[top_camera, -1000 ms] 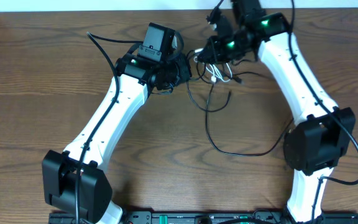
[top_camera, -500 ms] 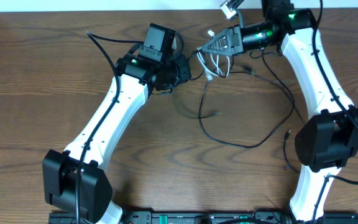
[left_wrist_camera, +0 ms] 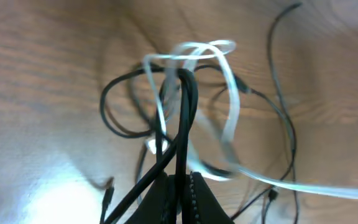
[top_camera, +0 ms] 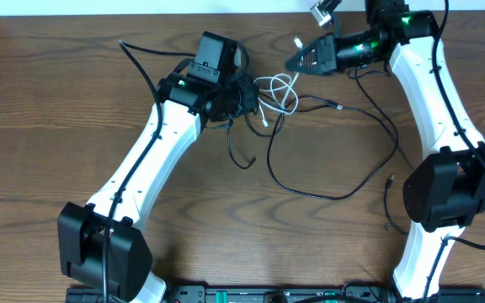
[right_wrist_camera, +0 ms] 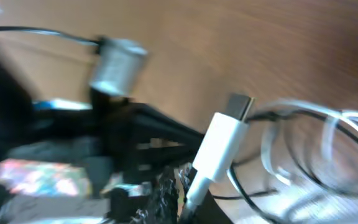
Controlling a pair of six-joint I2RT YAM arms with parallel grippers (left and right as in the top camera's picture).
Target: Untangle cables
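Note:
My left gripper (top_camera: 247, 99) is shut on a black cable (left_wrist_camera: 185, 112), which runs up between its closed jaws (left_wrist_camera: 182, 183). A white cable (top_camera: 278, 87) lies in loose loops between the two grippers and wraps over the black strands (left_wrist_camera: 229, 93). My right gripper (top_camera: 295, 62) is shut on the white cable just behind its white plug (right_wrist_camera: 222, 143), which sticks up out of the jaws (right_wrist_camera: 188, 198). Another long black cable (top_camera: 310, 192) sweeps across the table to the right, and a small plug end (top_camera: 391, 179) lies near the right arm.
The table's far edge (top_camera: 141, 17) runs just behind both grippers. The right arm's dark elbow joint (top_camera: 445, 189) stands close to the black cable's loop. Both arm bases sit at the front edge (top_camera: 99, 252).
My right gripper has shifted slightly right with the white plug, drawing the white loops out between the grippers. A short black strand has dropped below the left gripper. The left arm has stayed put.

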